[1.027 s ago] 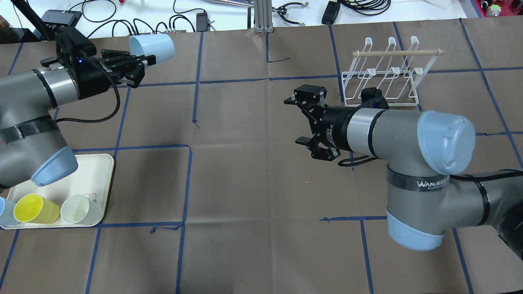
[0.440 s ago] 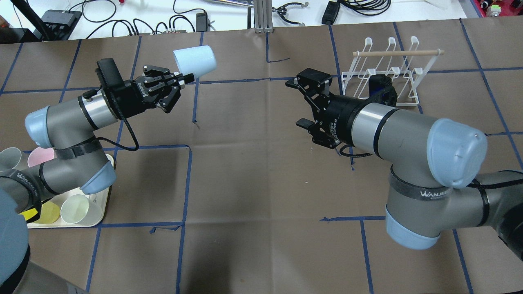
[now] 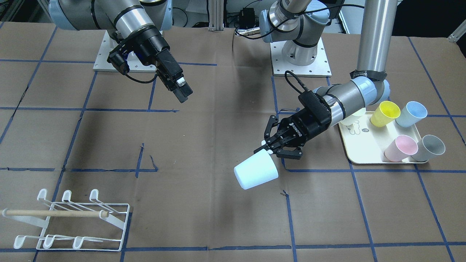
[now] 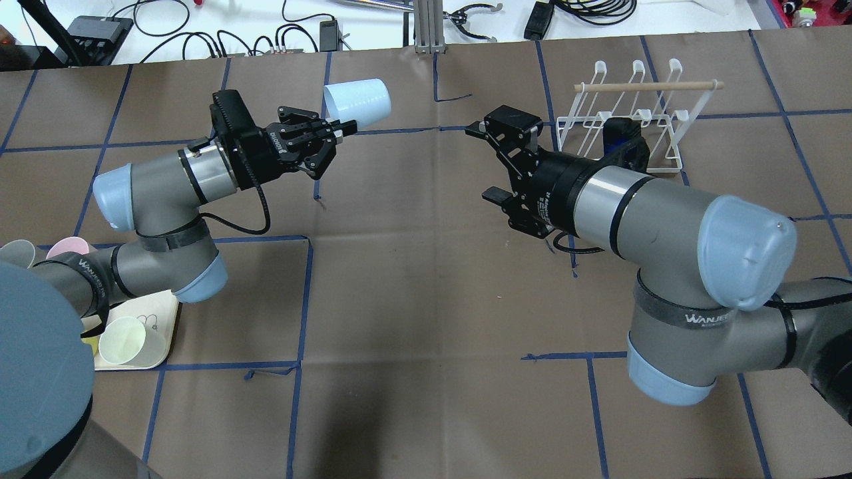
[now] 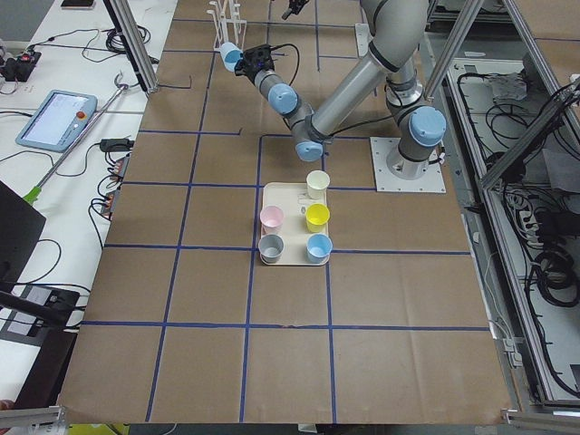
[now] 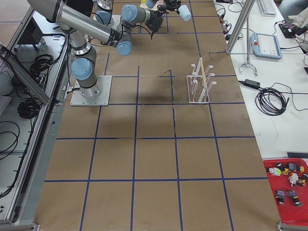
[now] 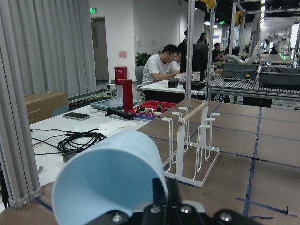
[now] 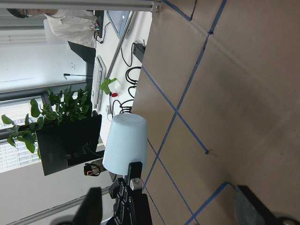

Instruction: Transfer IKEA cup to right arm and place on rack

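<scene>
Overhead, the left arm (image 4: 160, 179) covers most of the tray (image 4: 170, 309) and half the pink cup (image 4: 66, 247); the right arm (image 4: 639, 206) hides part of the rack (image 4: 645, 86). From the front, the cream cup (image 3: 355, 118) sits mostly behind the left wrist. In the right wrist view the right gripper (image 8: 171, 208) has its jaws blurred and cut off below.

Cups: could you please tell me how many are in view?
6: pale blue cup in the left hand; cream, yellow, blue, pink and grey cups on the tray.
</scene>
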Robot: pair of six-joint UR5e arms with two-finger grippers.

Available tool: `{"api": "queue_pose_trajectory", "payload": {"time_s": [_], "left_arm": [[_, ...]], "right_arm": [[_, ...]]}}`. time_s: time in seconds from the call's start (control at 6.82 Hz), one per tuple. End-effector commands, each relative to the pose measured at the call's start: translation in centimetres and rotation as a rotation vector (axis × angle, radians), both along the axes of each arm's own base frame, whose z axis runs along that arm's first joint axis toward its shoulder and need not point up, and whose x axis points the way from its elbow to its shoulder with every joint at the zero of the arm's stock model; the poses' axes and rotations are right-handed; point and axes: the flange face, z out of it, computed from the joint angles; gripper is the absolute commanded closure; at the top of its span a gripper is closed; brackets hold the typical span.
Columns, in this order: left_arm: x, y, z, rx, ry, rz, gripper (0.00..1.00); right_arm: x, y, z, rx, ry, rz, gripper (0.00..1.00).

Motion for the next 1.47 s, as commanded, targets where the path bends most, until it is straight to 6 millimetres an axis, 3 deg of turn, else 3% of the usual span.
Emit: {"api": "queue_pose_trajectory", "payload": {"time_s": [0.0,0.44,0.88,1.32], "left_arm": [[-4.2,1.2,0.5,0.065,0.037,0.092,1.00],[-6.0,2.7,0.7,0.060,0.061,0.017,1.00],[-7.4,4.2,0.3,0.070,0.060,-0.011,1.00],[-7.7,4.9,-0.1,0.066,0.061,-0.015,1.00]], "right_arm": [[-0.1,-0.7,-1.1,0.028,0.010,-0.008,0.00],[0.0,-3.4,-4.6,0.063,0.018,-0.015,0.01],[0.1,-6.7,-3.6,0.005,0.030,-0.043,0.01],[1.4,-10.0,-5.0,0.083,-0.059,-0.078,0.01]]}}
